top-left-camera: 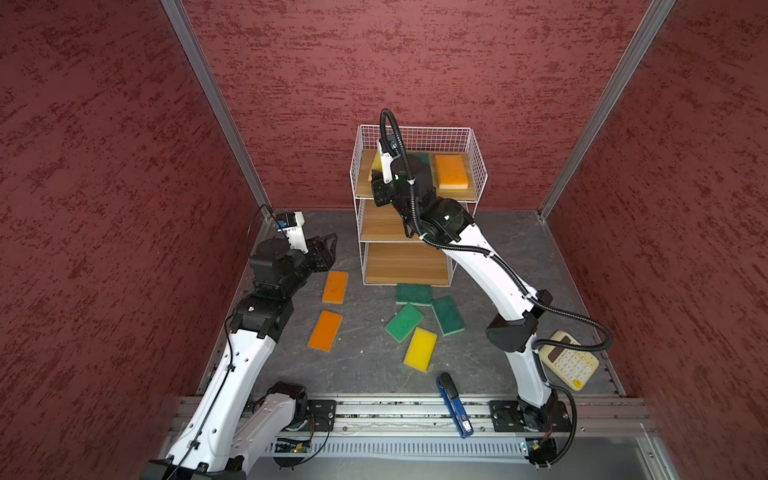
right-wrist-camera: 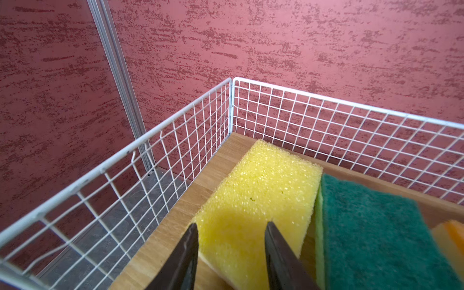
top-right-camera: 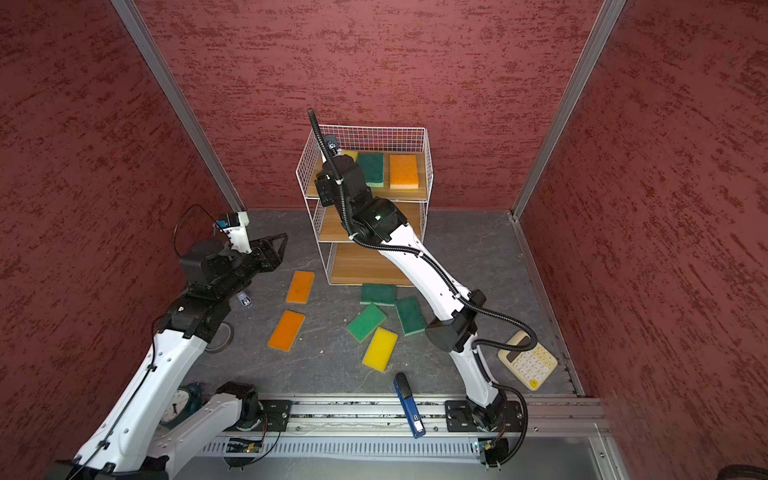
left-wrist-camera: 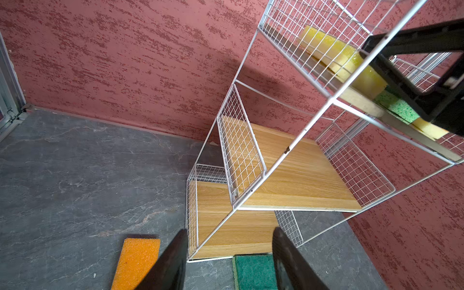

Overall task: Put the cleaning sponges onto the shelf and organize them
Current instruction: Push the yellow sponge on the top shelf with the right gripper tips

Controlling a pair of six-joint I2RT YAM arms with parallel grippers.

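The right gripper (right-wrist-camera: 231, 224) stands part open above the yellow sponge (right-wrist-camera: 263, 188) on the shelf (top-left-camera: 417, 137) top tier; only the right wrist view shows this, the arm (top-left-camera: 478, 257) hiding the jaws in both top views. The left gripper (left-wrist-camera: 230, 229), open and empty, hangs beside the shelf. A top view shows the green sponge (top-right-camera: 370, 166) beside the orange sponge (top-right-camera: 403, 171); six sponges (top-left-camera: 419, 349) lie on the counter (top-left-camera: 374, 365)

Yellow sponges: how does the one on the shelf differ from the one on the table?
The shelved yellow sponge lies on the top board of the shelf, square beside a green sponge; the table yellow sponge lies askew on the grey table. The right end effector hovers open over the shelved one; none is near the table one. Both are flat yellow rectangles.
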